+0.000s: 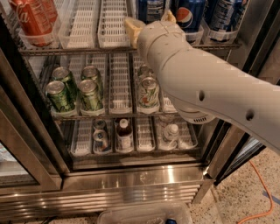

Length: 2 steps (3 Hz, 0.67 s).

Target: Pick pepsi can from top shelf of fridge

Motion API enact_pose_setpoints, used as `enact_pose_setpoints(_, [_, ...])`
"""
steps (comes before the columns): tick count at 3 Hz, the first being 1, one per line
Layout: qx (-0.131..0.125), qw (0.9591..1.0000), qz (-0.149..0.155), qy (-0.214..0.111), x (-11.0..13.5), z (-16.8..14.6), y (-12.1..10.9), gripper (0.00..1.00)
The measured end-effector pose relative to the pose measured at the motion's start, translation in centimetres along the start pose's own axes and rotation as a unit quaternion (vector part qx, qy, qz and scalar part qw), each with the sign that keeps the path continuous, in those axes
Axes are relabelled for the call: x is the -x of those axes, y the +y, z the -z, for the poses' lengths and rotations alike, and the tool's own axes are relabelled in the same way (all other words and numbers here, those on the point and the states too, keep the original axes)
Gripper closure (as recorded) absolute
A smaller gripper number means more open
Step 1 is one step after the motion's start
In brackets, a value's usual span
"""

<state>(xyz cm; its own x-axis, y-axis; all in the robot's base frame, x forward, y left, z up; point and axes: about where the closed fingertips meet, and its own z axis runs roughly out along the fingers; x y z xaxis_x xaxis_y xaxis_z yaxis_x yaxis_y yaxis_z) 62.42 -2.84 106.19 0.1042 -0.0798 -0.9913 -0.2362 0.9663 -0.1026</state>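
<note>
My gripper (pixel 150 22) reaches into the fridge (pixel 131 181) at the top shelf (pixel 83 50), right at a dark blue pepsi can (pixel 151 8) standing at the shelf's middle. My white arm (pixel 205 83) comes in from the lower right and hides most of the gripper and the can's lower part. Two more pepsi cans stand to the right, one showing the globe logo (pixel 190 17) and another (pixel 225 15) beside it. Whether the gripper touches the can cannot be told.
A red Coca-Cola can (pixel 33 19) stands at the top shelf's left. Green cans (pixel 61 94) fill the middle rack, small bottles (pixel 124 133) the lower one. The door frame (pixel 247 39) is at the right, an orange cable (pixel 258 183) on the floor, a plastic tub (pixel 144 213) below.
</note>
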Motion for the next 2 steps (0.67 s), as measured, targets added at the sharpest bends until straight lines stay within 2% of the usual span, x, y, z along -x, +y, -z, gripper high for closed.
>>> enact_pose_setpoints(2, [0.0,1.0,0.0,0.001,0.28,-0.02,-0.08,0.93])
